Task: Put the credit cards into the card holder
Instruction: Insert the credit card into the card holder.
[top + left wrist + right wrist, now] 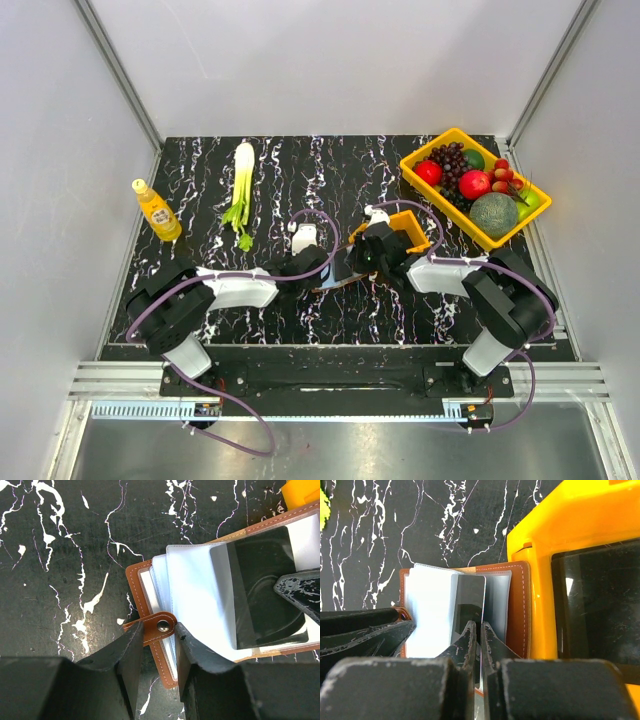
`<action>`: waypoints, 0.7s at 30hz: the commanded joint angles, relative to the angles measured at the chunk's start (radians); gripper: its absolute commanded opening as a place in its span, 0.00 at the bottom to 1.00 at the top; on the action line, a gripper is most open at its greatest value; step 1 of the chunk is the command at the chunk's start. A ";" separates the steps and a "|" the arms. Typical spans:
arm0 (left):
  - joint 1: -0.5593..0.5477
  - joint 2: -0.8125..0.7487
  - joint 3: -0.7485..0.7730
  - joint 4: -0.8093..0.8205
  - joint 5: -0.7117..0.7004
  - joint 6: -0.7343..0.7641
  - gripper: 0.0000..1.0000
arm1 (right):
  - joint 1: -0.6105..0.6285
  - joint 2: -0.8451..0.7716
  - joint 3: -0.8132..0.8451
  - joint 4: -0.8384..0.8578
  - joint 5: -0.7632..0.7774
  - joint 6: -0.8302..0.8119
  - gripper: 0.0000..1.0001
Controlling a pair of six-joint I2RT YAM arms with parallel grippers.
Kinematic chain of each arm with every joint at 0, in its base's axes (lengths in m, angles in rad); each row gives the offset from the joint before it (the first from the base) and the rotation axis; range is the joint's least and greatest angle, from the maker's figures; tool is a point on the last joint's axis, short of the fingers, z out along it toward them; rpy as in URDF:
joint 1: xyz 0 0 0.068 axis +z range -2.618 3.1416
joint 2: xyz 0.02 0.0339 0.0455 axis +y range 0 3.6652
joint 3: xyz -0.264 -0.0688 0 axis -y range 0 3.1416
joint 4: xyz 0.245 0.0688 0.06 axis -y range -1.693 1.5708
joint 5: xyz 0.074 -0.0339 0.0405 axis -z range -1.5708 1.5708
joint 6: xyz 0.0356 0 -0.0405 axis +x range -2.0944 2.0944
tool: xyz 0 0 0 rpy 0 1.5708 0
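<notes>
Beside the orange bin (570,540), your right gripper (480,630) pinches a card (469,602); left gripper (157,640) straddles the card holder (200,610) strap. Misalignment could buckle the sleeve.

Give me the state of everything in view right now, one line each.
Card holder: open, lying on the table, clear sleeves fanned.
Snap tab: between the left gripper fingers.
Card: pinched edge-on by the right gripper, over the open sleeves.
Orange bin: upright, beside the card holder.
Bottle: standing on the table.
Fruit tray: full of fruit.
</notes>
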 commanded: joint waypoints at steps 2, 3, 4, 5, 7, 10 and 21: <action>0.005 0.087 -0.054 -0.222 0.031 0.023 0.34 | -0.005 0.035 -0.040 0.052 0.034 0.062 0.08; 0.003 0.086 -0.052 -0.222 0.034 0.022 0.34 | -0.004 0.036 -0.042 0.051 0.034 0.062 0.08; 0.005 0.084 -0.054 -0.219 0.036 0.022 0.34 | -0.005 0.032 -0.045 0.049 0.034 0.064 0.08; 0.003 0.084 -0.052 -0.221 0.033 0.022 0.34 | -0.004 0.027 -0.047 0.046 0.043 0.058 0.08; 0.005 0.089 -0.054 -0.219 0.033 0.022 0.34 | -0.007 0.010 -0.050 0.029 0.092 0.039 0.08; 0.003 0.095 -0.057 -0.218 0.036 0.017 0.34 | -0.008 -0.001 -0.028 0.011 0.037 -0.005 0.07; 0.005 0.063 -0.071 -0.196 0.057 -0.054 0.38 | 0.008 0.022 -0.013 -0.052 -0.086 0.070 0.12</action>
